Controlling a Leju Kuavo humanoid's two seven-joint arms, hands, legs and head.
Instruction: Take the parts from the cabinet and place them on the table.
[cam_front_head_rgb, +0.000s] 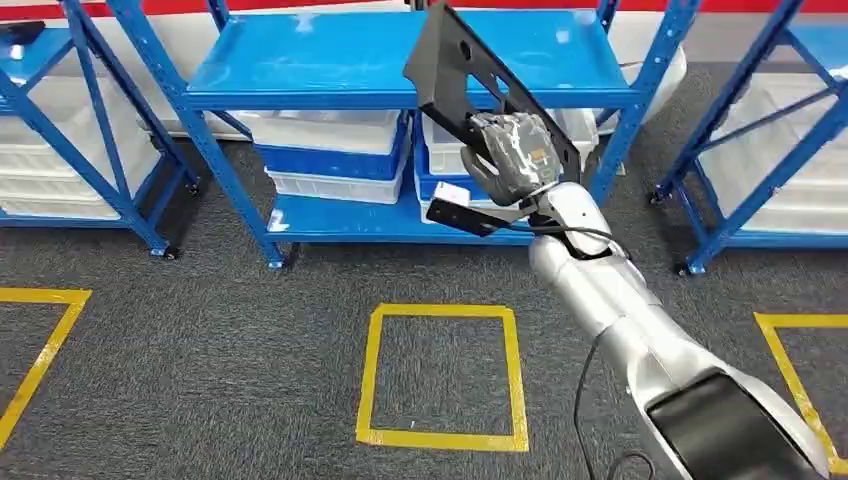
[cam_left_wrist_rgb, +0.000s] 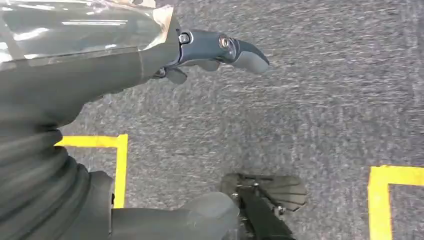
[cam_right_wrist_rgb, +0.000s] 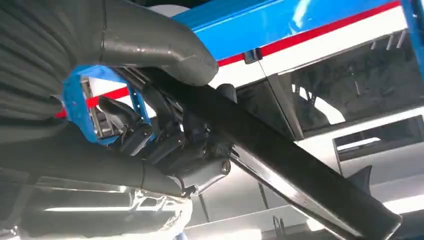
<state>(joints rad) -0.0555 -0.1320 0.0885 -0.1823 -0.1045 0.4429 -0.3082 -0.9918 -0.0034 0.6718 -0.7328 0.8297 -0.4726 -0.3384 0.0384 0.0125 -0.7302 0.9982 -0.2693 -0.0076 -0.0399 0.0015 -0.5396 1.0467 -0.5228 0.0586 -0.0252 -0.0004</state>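
Black flat part (cam_front_head_rgb: 455, 62) in right hand (cam_front_head_rgb: 515, 152) slants up-left.

The right hand (cam_front_head_rgb: 515, 155) covers the lower middle of the black part (cam_front_head_rgb: 462, 70), whose top corner runs off the picture's far edge. In the right wrist view the fingers (cam_right_wrist_rgb: 200, 165) holding it merge into dark blur. The left hand (cam_left_wrist_rgb: 220, 50) shows plainly in its wrist view, open and empty.

Silver right arm (cam_front_head_rgb: 610, 290), black cable, grey ribbed wrist cover, dark-fingered robot hand (cam_front_head_rgb: 515, 150)
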